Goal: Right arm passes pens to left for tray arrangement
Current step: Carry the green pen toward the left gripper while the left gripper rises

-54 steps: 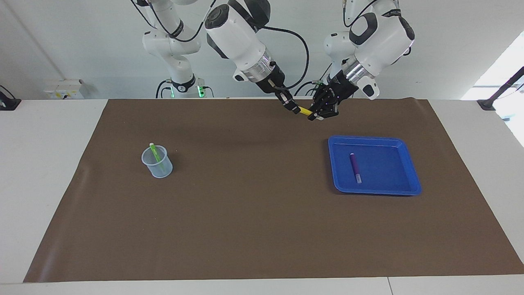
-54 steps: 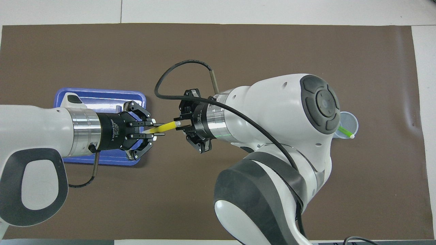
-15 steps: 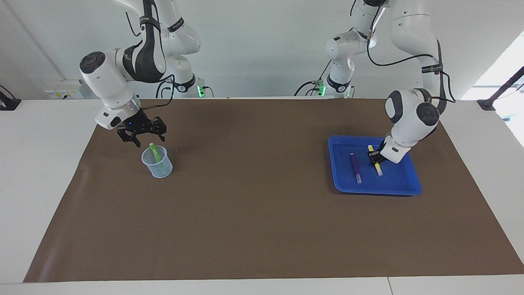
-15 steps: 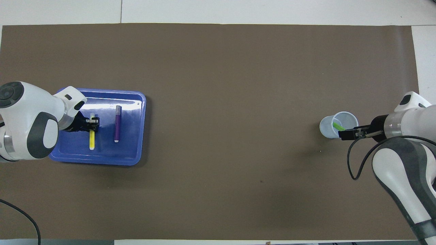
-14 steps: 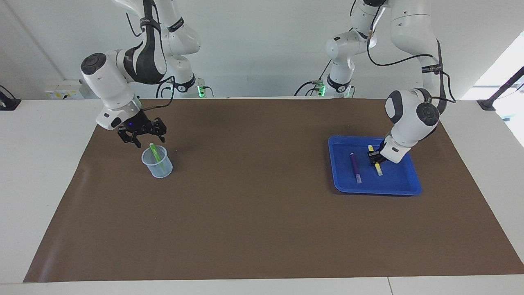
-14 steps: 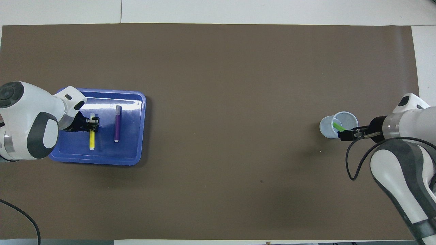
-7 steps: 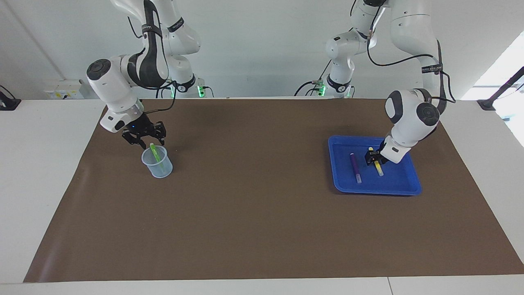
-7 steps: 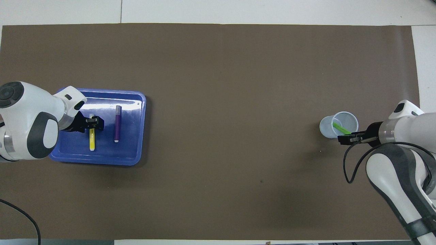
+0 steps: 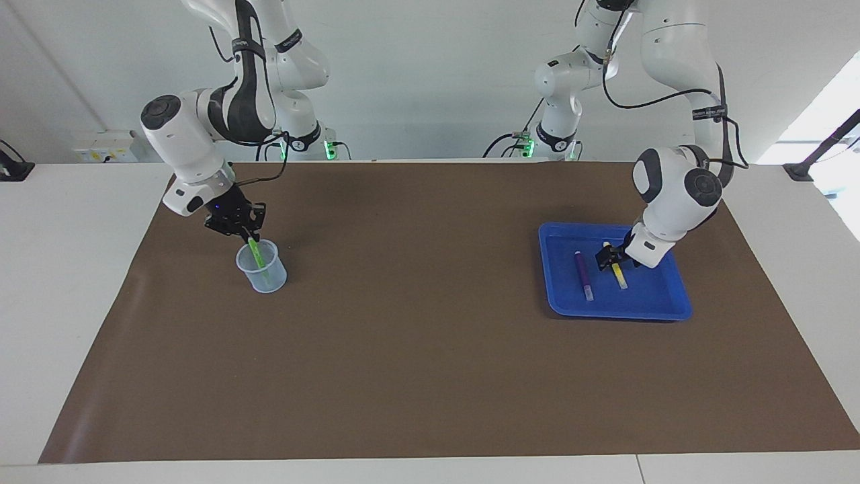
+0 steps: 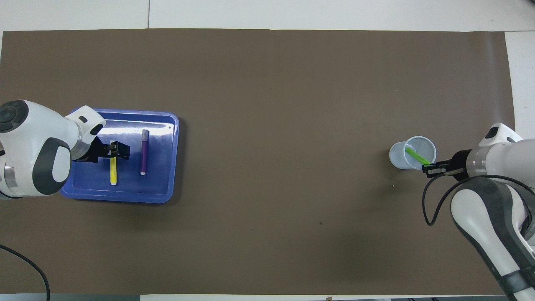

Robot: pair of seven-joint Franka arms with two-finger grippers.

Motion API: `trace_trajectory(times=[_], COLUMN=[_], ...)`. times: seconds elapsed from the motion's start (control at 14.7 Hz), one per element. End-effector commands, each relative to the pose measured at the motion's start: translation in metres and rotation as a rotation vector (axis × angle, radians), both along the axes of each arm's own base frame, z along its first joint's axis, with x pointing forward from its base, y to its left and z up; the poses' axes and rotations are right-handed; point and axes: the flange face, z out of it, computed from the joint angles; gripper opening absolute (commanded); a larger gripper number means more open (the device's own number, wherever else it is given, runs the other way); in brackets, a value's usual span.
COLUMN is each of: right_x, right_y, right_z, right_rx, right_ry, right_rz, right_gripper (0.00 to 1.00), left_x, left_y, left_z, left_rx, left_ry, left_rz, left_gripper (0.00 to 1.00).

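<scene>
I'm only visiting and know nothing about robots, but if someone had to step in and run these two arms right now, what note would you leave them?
Left gripper: open, low in the blue tray, just over the yellow pen it has let go.
Right gripper: shut on the green pen's top end; the pen stands in the clear cup at the right arm's end.
Done: purple pen and yellow pen lie side by side in the tray.
Left: lift the green pen out, pass it to the left gripper, lay it in the tray.

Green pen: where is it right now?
The green pen stands tilted in the translucent cup at the right arm's end, its top pinched by the right gripper.
</scene>
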Motion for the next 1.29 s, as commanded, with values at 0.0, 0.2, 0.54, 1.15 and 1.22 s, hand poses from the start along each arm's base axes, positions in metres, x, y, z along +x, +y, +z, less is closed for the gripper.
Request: trace_trajectory(times=[0.0, 0.2, 0.54, 1.15, 1.22], right_x=[-0.002, 0.002, -0.002, 0.006, 0.006], right_y=[-0.003, -0.002, 0.012, 0.146, 0.162], right_z=[0.007, 0.032, 0.101, 0.193, 0.196], right_rx=[-0.012, -0.003, 0.023, 0.29, 0.345], right_ry=[-0.015, -0.009, 0.068, 0.246, 0.265], right_rz=[-0.01, -0.028, -0.094, -0.434, -0.477], right_gripper=[0.0, 0.0, 0.0, 0.0, 0.0], left_x=[0.003, 0.013, 0.029, -0.004, -0.007], left_y=[0.003, -0.002, -0.022, -0.08, -0.082], left_z=[0.003, 0.033, 0.135, 0.249, 0.253], left_rx=[0.011, 0.014, -0.083, -0.472, -0.525], left_ry=[-0.006, 0.031, 0.118, 0.206, 0.235], left_rz=[-0.004, -0.008, 0.038, 0.661, 0.723], left_gripper=[1.0, 1.0, 1.0, 1.0, 1.0])
